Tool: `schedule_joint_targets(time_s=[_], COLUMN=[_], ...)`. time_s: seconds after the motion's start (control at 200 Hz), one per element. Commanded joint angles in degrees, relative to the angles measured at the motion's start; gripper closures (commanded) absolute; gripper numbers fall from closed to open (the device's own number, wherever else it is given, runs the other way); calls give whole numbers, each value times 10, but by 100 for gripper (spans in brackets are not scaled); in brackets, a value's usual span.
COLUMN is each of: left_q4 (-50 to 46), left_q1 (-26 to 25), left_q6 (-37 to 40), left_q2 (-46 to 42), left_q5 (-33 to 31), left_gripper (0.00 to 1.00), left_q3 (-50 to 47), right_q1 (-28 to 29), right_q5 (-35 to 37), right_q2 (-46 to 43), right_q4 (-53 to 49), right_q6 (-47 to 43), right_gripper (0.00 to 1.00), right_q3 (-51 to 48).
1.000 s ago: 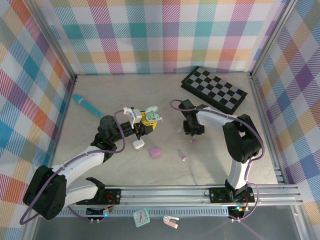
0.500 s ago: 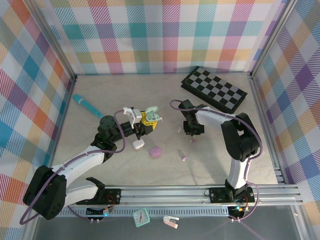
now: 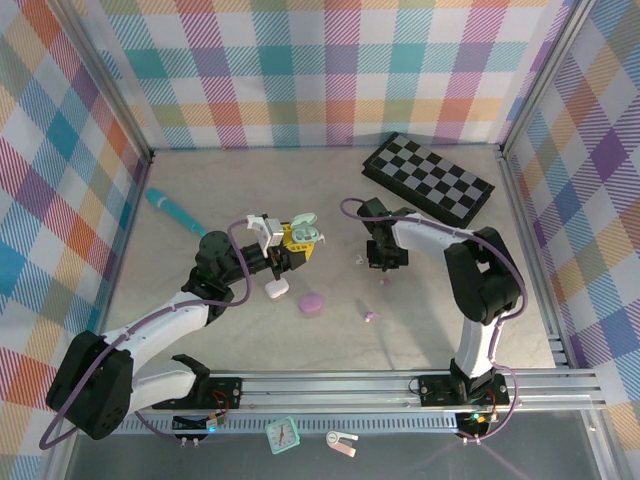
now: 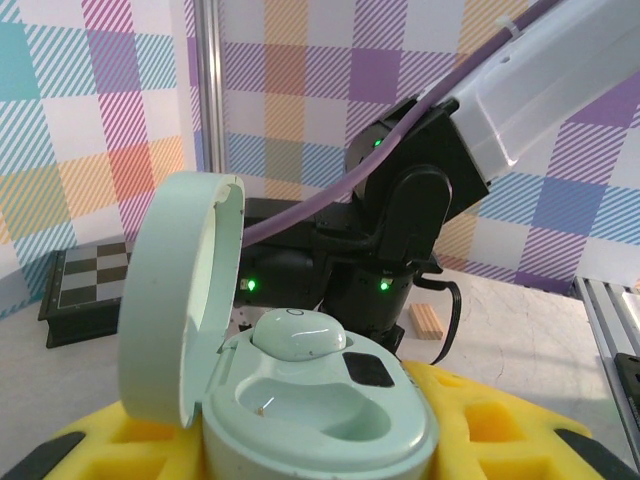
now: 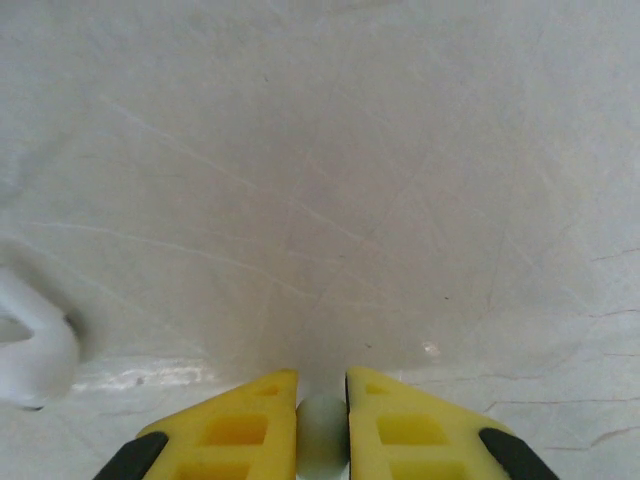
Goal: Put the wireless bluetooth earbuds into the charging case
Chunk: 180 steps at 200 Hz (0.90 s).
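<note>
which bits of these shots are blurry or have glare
Right wrist: the mint earbud between the right gripper's fingers and the white earbud at the left edge are soft; a small glint sits on the table. Left wrist: the mint case is sharp. Top external: even light, soft shadows.

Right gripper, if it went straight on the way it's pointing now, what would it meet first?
Most likely the table top: the right gripper points down at bare surface, with a pale earbud pinched in its jaws. The white earbud lies off to the side. The gap is hard to judge.
</note>
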Motion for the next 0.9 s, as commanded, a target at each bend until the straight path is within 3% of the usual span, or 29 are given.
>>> schedule_joint_targets(time_s=[0.0, 0.335, 0.6, 0.7, 0.895], left_q4=[27, 83, 89, 87, 87], left_q1=[0, -21, -48, -61, -88], left_q6=[10, -2, 11, 15, 23], left_q2=[-4, 46, 86, 100, 125], left_q5=[14, 1, -41, -59, -87], left_gripper=[66, 66, 67, 68, 68], left_q3=[-6, 7, 37, 48, 69], right_q1=[2, 2, 3, 13, 57], right_q5=[-21, -218, -354, -372, -338], right_q2=[-69, -257, -334, -344, -335], right_q4=[2, 68, 157, 187, 197], right_q6=[4, 35, 63, 68, 45], right_gripper=[83, 84, 84, 84, 84], right_q3=[-6, -23, -7, -2, 24])
